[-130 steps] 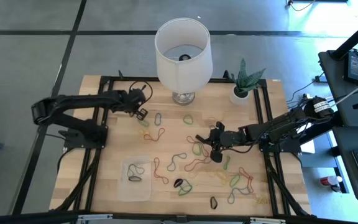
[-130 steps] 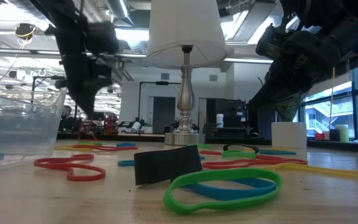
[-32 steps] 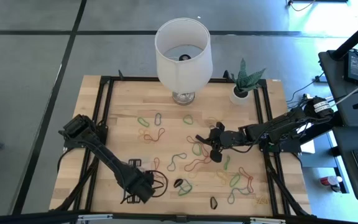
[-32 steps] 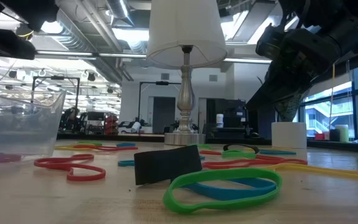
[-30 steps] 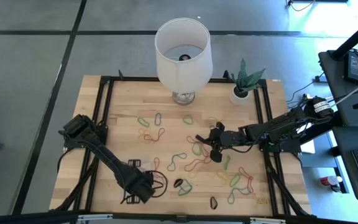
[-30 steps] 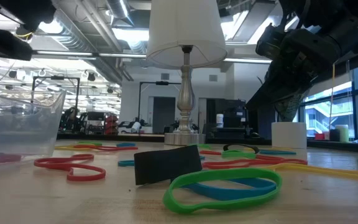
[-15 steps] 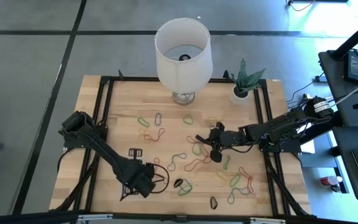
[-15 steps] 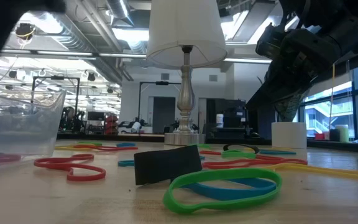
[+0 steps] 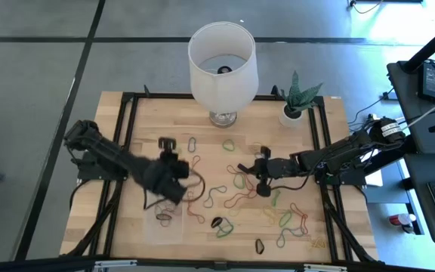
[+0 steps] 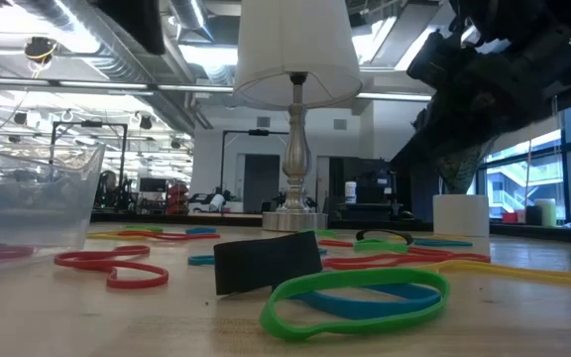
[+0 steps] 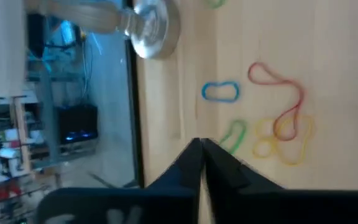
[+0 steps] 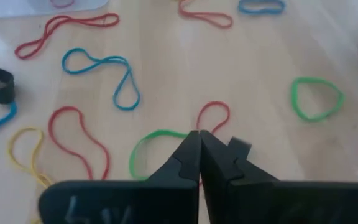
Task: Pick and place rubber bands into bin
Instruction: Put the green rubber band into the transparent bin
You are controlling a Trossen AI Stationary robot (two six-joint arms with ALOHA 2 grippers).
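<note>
Left gripper [image 9: 166,143] raised over the desk [image 9: 316,151] beyond the bin [image 9: 165,219], fingers together, empty. Right gripper [image 9: 242,169] low mid-desk, fingers together, among scattered rubber bands [image 9: 236,201]. Bin sits at the near-left edge.

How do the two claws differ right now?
The left claw is out over the table's left half, beyond the bin; the right claw sits mid-table among loose rubber bands. The left arm looks blurred, the right sharp. Both are shut and hold nothing.
</note>
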